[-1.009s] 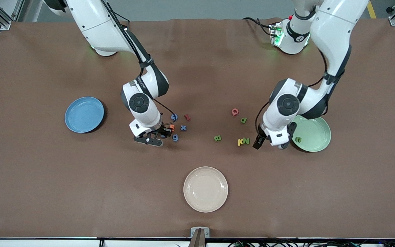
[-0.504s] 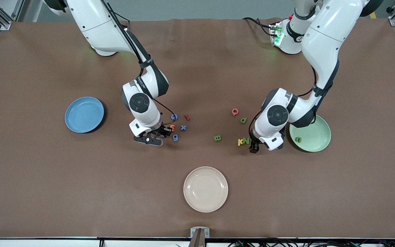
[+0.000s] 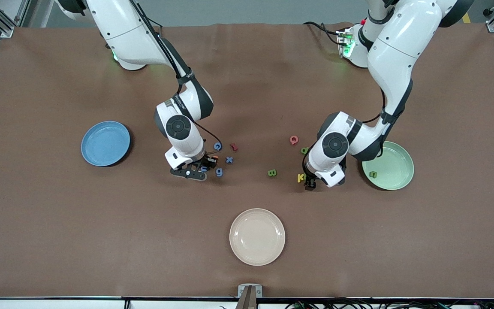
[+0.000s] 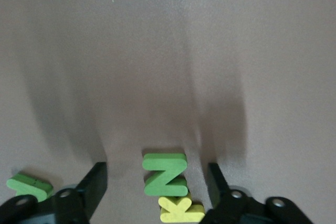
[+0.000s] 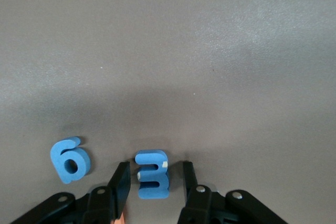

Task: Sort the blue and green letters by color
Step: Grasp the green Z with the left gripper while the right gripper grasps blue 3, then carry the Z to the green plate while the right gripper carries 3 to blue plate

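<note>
My left gripper (image 3: 309, 182) is down at the table beside the green plate (image 3: 395, 159), open, with the green N (image 4: 165, 174) lying between its fingers (image 4: 97, 182) and gaps on both sides. The yellow K (image 4: 181, 209) touches the N. My right gripper (image 3: 200, 170) is low over the blue cluster, open, its fingers (image 5: 121, 184) straddling the blue E (image 5: 153, 174) without touching it. The blue g (image 5: 70, 159) lies just beside it. Blue G (image 3: 217, 146) and x (image 3: 229, 159), green B (image 3: 272, 173) and p (image 3: 304, 150) lie loose. Green u (image 3: 373, 174) rests in the green plate.
A blue plate (image 3: 105, 143) sits toward the right arm's end. A beige plate (image 3: 257, 236) lies nearest the front camera. An orange letter (image 3: 215, 159), a dark red piece (image 3: 233, 146) and a pink Q (image 3: 293, 139) lie among the letters.
The left arm swung away from the green plate and came down over the N, its fingers narrowing. The right gripper shifted slightly and its fingers drew closer around the blue E.
</note>
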`<act>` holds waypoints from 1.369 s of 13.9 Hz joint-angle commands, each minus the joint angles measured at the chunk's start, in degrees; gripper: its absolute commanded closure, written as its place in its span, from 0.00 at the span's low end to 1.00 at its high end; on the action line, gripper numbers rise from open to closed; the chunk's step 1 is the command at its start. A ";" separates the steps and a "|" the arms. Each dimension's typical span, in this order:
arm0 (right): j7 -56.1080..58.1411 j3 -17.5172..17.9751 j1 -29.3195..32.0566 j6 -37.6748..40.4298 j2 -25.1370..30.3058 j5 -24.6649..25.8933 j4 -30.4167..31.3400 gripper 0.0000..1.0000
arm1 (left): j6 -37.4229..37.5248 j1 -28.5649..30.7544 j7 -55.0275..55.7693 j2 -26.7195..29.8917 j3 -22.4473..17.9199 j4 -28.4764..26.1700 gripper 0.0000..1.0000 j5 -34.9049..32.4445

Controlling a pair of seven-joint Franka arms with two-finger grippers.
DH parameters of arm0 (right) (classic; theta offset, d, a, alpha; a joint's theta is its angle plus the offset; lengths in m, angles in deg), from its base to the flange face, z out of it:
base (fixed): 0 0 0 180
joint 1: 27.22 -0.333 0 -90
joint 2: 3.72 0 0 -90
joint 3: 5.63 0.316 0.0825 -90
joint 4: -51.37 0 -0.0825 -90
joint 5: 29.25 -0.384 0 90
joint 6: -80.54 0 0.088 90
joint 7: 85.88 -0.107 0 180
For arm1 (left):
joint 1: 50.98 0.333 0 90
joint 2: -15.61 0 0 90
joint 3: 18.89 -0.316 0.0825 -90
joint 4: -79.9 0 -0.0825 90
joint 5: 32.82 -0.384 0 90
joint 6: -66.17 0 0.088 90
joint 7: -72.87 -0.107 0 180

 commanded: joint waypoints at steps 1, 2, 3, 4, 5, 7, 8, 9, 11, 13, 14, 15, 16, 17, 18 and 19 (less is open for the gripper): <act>-1.48 -0.47 -0.55 -0.89 0.10 1.39 0.56 0.64 | 0.24 -0.29 0.34 -0.86 -0.24 0.81 0.68 -3.09; -1.48 -0.47 -0.55 -0.89 0.10 1.39 0.56 0.68 | 0.50 -0.12 0.25 -0.77 -0.15 0.81 0.82 -4.23; -1.48 -0.56 -0.55 -0.89 0.10 1.39 0.56 0.74 | 0.68 0.15 0.25 -0.33 -0.15 0.90 0.95 -4.59; -1.48 -0.56 -0.55 -0.81 0.10 1.47 0.56 0.78 | 1.21 0.58 -0.71 0.45 -0.15 0.90 0.99 -4.59; -1.39 -0.56 -0.46 -0.72 0.19 1.65 0.56 0.83 | 3.30 1.55 -4.11 2.29 -0.06 0.90 0.99 -4.51; -1.04 -0.56 0.06 -0.02 0.37 2.96 0.56 0.97 | 10.14 4.97 -11.84 5.81 0.55 0.90 0.99 -4.42; -0.34 -0.64 0.50 0.59 1.06 3.06 0.48 1.00 | 12.26 5.59 -15.71 7.13 0.56 0.81 0.99 -4.24; 0.36 -1.43 1.12 3.12 2.20 3.14 0.39 1.00 | 14.89 5.86 -19.66 7.84 0.47 0.81 0.99 -4.07; 5.18 -4.32 1.30 9.19 5.80 3.15 0.47 1.00 | 17.38 7.78 -24.16 8.72 0.47 0.64 0.99 -4.33; 9.23 -6.26 1.30 13.07 11.58 3.41 4.23 1.00 | 18.52 10.07 -30.22 9.77 0.47 0.20 0.99 -4.33; 11.42 -7.23 1.30 13.17 15.36 3.67 7.82 1.00 | 18.96 11.30 -33.21 9.87 0.47 -0.06 0.99 -4.33; 14.23 -8.54 1.47 13.08 18.62 4.02 11.17 1.00 | 18.96 12.09 -35.41 9.87 0.47 -0.50 0.99 -4.33; 18.09 -10.47 2.08 12.99 21.87 4.29 14.59 1.00 | 18.96 12.89 -37.52 9.87 0.47 -0.77 0.99 -4.42; 21.69 -11.62 2.96 12.82 24.51 4.29 17.24 1.00 | 18.96 13.68 -39.37 9.87 0.47 -0.94 0.99 -4.42; 25.30 -12.07 4.88 12.82 26.80 4.29 19.70 1.00 | 18.96 14.38 -41.13 9.87 0.47 -1.47 0.98 -4.42; 28.46 -12.07 7.51 12.30 28.39 4.29 21.81 1.00 | 18.96 15.08 -42.37 9.87 0.47 -1.56 0.98 -4.42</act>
